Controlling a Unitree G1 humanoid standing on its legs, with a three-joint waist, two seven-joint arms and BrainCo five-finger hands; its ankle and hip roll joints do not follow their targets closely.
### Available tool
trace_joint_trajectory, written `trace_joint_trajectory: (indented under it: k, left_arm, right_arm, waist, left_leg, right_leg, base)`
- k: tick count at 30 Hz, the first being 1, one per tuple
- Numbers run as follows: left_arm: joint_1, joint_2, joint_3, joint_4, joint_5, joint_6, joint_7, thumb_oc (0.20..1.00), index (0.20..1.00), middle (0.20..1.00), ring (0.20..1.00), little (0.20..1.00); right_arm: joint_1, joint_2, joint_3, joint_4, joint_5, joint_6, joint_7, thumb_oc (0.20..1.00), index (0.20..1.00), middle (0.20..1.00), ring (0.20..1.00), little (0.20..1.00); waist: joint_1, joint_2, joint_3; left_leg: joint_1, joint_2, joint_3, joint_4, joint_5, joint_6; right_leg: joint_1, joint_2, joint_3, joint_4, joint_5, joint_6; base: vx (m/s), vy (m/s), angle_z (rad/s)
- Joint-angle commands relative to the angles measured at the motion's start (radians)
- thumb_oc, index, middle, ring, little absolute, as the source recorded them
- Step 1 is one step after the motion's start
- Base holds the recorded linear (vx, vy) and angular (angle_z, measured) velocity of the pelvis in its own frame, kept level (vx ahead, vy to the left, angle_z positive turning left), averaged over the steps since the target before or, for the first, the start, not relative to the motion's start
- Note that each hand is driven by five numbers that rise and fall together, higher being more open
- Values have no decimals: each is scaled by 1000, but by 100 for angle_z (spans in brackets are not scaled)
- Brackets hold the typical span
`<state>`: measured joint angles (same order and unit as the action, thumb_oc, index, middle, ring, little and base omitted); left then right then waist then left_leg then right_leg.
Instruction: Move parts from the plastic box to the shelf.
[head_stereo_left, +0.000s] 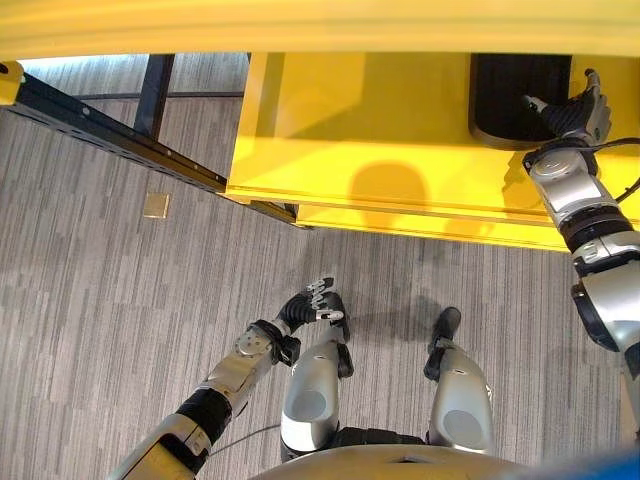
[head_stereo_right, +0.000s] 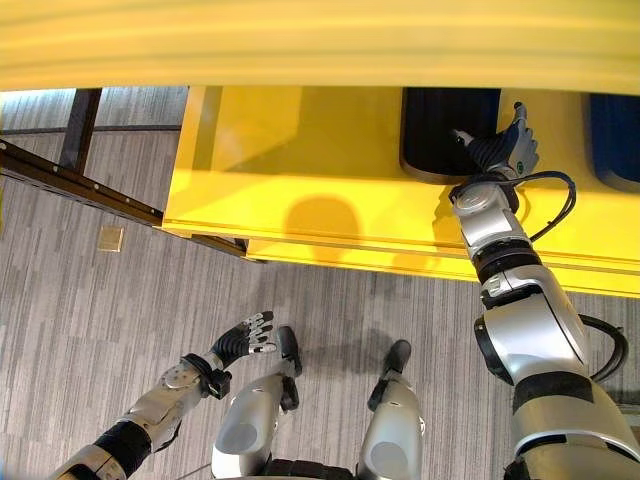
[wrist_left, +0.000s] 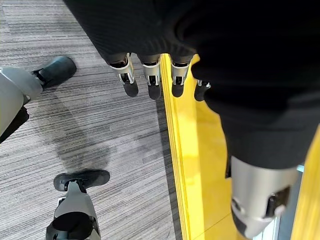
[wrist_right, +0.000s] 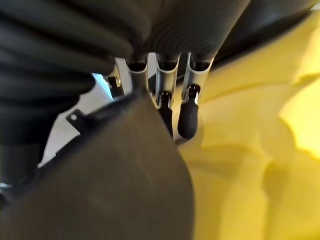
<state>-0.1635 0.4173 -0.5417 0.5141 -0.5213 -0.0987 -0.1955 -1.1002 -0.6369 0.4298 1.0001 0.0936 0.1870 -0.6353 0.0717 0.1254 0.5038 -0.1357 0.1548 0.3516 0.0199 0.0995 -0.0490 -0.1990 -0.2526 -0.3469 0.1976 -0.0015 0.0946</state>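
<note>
Where glossy yellow shelf (head_stereo_left: 400, 150) spans, right hand (head_stereo_left: 575, 112) touches rounded black part (head_stereo_right: 445, 130)

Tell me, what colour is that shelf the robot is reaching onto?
Bright yellow. The shelf shows best in the right eye view, with the right hand reaching onto it beside a black part.

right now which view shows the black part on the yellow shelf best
The right eye view: the black part lies almost whole on the yellow shelf, with the right hand at its near right corner. The left eye view crops less cleanly, with the hand over its corner. The right wrist view shows a close dark surface.
</note>
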Motion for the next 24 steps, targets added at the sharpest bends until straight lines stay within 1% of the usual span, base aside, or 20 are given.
trace_joint_trajectory:
  k: [1, 4, 6, 8, 10, 12, 14, 15, 16, 17, 18, 20, 22, 23, 24]
  left_arm:
    - [18, 8, -41, -42, 3, -31, -15, 1000, 1000, 1000, 1000, 1000]
    - [18, 8, -43, -40, 9, -35, -8, 1000, 1000, 1000, 1000, 1000]
    - [18, 5, -43, -40, 8, -32, -7, 1000, 1000, 1000, 1000, 1000]
    - [22, 0, -45, -35, 9, -37, 1, 1000, 1000, 1000, 1000, 1000]
    - [26, -2, -45, -39, 5, -39, 6, 1000, 1000, 1000, 1000, 1000]
    - [36, -9, -41, -45, 8, -37, 16, 1000, 1000, 1000, 1000, 1000]
    - [46, -13, -36, -41, 10, -48, 23, 1000, 1000, 1000, 1000, 1000]
    - [54, -15, -32, -38, 9, -56, 25, 1000, 1000, 1000, 1000, 1000]
    - [62, -19, -24, -33, 13, -65, 24, 1000, 1000, 1000, 1000, 1000]
    - [69, -20, -21, -33, 14, -67, 24, 1000, 1000, 1000, 1000, 1000]
    - [80, -24, -13, -34, 15, -72, 25, 1000, 1000, 1000, 1000, 1000]
    - [95, -32, -1, -34, 17, -73, 21, 1000, 1000, 1000, 1000, 1000]
    - [117, -41, 16, -35, 25, -77, 15, 1000, 1000, 1000, 1000, 1000]
    - [133, -49, 32, -34, 28, -81, 11, 1000, 1000, 1000, 1000, 1000]
    - [139, -53, 39, -33, 28, -80, 10, 1000, 1000, 1000, 1000, 1000]
  right_arm:
    - [-64, -37, -3, -2, 18, -45, -52, 1000, 1000, 1000, 1000, 1000]
    - [-57, -41, -10, -3, -4, -29, -62, 1000, 1000, 1000, 1000, 1000]
    - [-53, -41, -7, -5, 15, -50, -82, 1000, 1000, 1000, 1000, 1000]
    - [-45, -33, -25, -30, 43, -107, -125, 1000, 1000, 1000, 1000, 1000]
    - [-42, -28, -54, -70, 28, -186, -168, 1000, 1000, 1000, 1000, 1000]
    - [-4, -11, -103, -180, -15, -231, -188, 1000, 1000, 1000, 1000, 1000]
    - [16, -5, -116, -219, -5, -265, -201, 1000, 1000, 1000, 1000, 1000]
    - [34, 0, -128, -253, -9, -270, -203, 1000, 1000, 1000, 1000, 1000]
    - [53, 5, -141, -291, -3, -292, -211, 1000, 1000, 1000, 1000, 1000]
    - [70, 9, -151, -318, -8, -290, -210, 1000, 1000, 1000, 1000, 1000]
    - [100, 15, -169, -365, -27, -302, -209, 1000, 1000, 1000, 1000, 1000]
    - [150, 30, -192, -441, -18, -309, -190, 1000, 1000, 1000, 1000, 1000]
    - [222, 56, -217, -535, 9, -317, -161, 1000, 1000, 1000, 1000, 1000]
    - [280, 76, -232, -602, 30, -326, -125, 1000, 1000, 1000, 1000, 1000]
    - [310, 87, -234, -638, 34, -321, -116, 1000, 1000, 1000, 1000, 1000]
  waist:
    - [22, -12, 14]
    - [19, -15, 9]
    - [19, -15, 8]
    - [15, -17, 3]
    - [11, -17, 0]
    - [-1, -16, -11]
    - [-5, -17, -18]
    - [-9, -18, -23]
    - [-13, -20, -29]
    - [-15, -22, -34]
    - [-21, -24, -41]
    - [-30, -29, -54]
    - [-43, -36, -70]
    - [-55, -42, -82]
    - [-61, -45, -88]
  left_leg:
    - [31, 41, 11, 65, -48, -55]
    - [36, 42, 14, 63, -48, -55]
    - [39, 42, 14, 63, -48, -55]
    - [42, 43, 15, 63, -49, -54]
    - [48, 44, 16, 60, -51, -54]
    - [69, 38, 18, 47, -52, -53]
    - [79, 38, 20, 39, -50, -54]
    - [86, 37, 21, 34, -49, -53]
    - [94, 38, 22, 28, -49, -53]
    - [98, 38, 22, 26, -48, -54]
    - [107, 38, 24, 21, -48, -53]
    - [118, 38, 28, 15, -47, -53]
    - [133, 39, 33, 10, -46, -51]
    - [144, 39, 36, 4, -45, -50]
    - [148, 40, 39, 1, -45, -50]
  right_leg:
    - [-33, 7, -11, 129, -69, 8]
    - [-27, 7, -10, 125, -68, 9]
    - [-24, 8, -8, 123, -68, 9]
    - [-20, 10, -5, 122, -68, 9]
    - [-14, 12, -3, 118, -70, 9]
    - [7, 17, 4, 101, -70, 8]
    - [19, 19, 5, 90, -70, 7]
    - [26, 20, 7, 84, -69, 7]
    - [34, 22, 9, 77, -68, 7]
    - [40, 23, 10, 72, -68, 7]
    - [48, 24, 12, 65, -67, 7]
    - [61, 26, 16, 56, -65, 7]
    - [78, 28, 23, 43, -61, 6]
    - [89, 30, 29, 32, -57, 8]
    - [94, 32, 33, 26, -55, 8]
  base:
    - [0, 0, 0]
    - [3, 2, -1]
    - [0, 0, 0]
    - [0, 0, 0]
    - [4, 9, -2]
    - [17, 40, -5]
    - [22, 28, -3]
    - [28, 29, -6]
    - [29, 29, -7]
    - [37, 36, -1]
    - [34, 33, 2]
    - [50, 45, 1]
    - [67, 69, 0]
    - [67, 73, -2]
    - [90, 105, -1]
